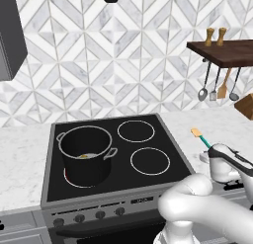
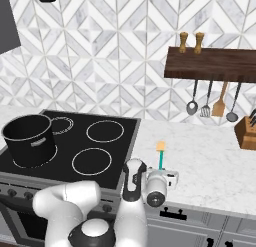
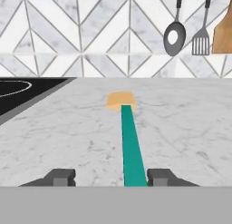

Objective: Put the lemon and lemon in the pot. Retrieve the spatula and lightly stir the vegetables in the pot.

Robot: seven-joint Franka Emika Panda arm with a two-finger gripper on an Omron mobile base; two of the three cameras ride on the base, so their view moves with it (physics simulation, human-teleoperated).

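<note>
The gripper (image 3: pixel 111 177) sits low at the bottom of the hand view, its two dark fingertips (image 3: pixel 61 177) spread partway, with the green handle of the spatula (image 3: pixel 130 146) running between them. The handle lies close against the right-hand tip; whether that tip touches it cannot be told, and a clear gap stands between the handle and the left-hand tip, so no grip is shown.

The spatula rests flat on the white marble counter (image 3: pixel 68 128), its orange-tan blade pointing toward the wall. In the left base view it lies at centre right (image 1: pixel 200 137), just beyond the hand; in the right base view it appears at centre (image 2: pixel 160 153), above the wrist.

The black cooktop (image 1: pixel 148 181) carries four ring burners. One black pot (image 1: pixel 85 154) stands at the lower left of the left base view on the front-left burner; it appears at the left edge of the right base view (image 2: pixel 29 139). A small yellow patch (image 1: pixel 84 156) shows at its bottom, lemon by colour, though the count cannot be told.

The wall (image 2: pixel 100 66) is tiled in grey and white chevrons. One dark wooden shelf (image 2: pixel 210 65), upper right of the right base view, bears two small wooden shakers (image 2: pixel 191 42). Four utensils (image 2: pixel 210 102) hang beneath it: two ladles, one slotted turner, one wooden spatula. One knife block (image 2: pixel 247 132) stands at the right edge.
</note>
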